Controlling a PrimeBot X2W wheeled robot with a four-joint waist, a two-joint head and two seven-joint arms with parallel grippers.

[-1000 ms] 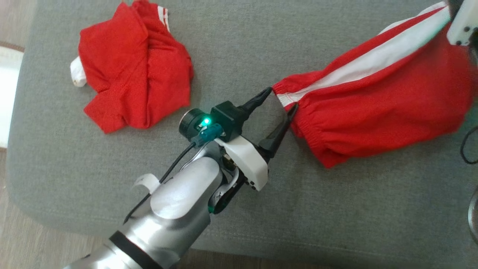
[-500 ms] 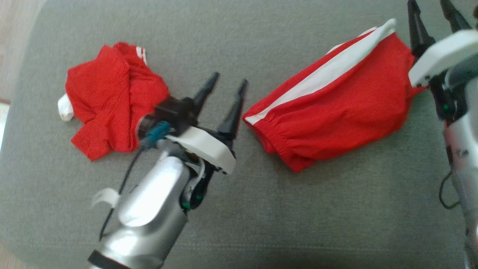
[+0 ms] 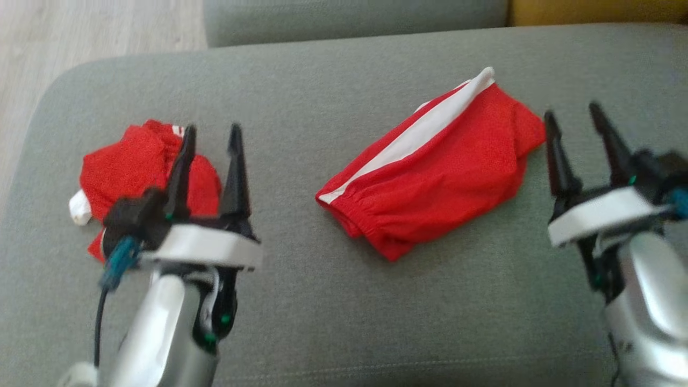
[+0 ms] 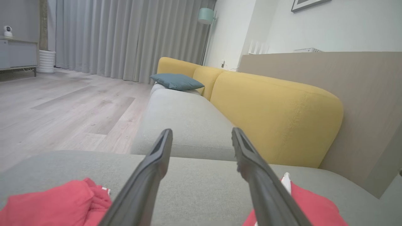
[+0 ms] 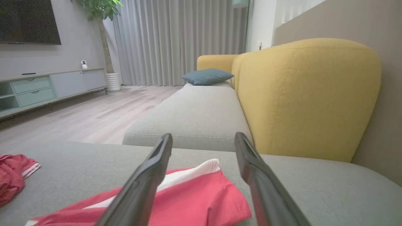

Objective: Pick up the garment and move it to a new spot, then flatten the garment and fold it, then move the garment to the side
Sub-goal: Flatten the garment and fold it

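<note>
Landmark: the grey cushion (image 3: 344,322), a wide flat seat; every place below is read from it.

Folded garment (image 3: 430,177): red cloth lying flat on the cushion's top, right of its middle. It sits at a slant, with the gathered elastic end toward the cushion's front and the other end toward its back right.

White stripe (image 3: 414,134): runs along the garment's edge on the side facing the cushion's back.

Left gripper (image 3: 212,129): above the cushion's left part. Its two dark fingers stand wide apart with nothing between them, and it touches no cloth that can be made out.

Right gripper (image 3: 571,111): above the cushion's right part, jaws spread and empty. In the right wrist view the garment's striped end lies on the cushion below the fingers.

Crumpled red garment (image 3: 134,166): a loose heap on the cushion's left part, with a white bit poking out toward the cushion's left edge.

Yellow backrest (image 4: 276,119): rises behind the cushion's back right.

Blue pillow (image 4: 176,81): on a second grey seat beyond the cushion's back edge.
</note>
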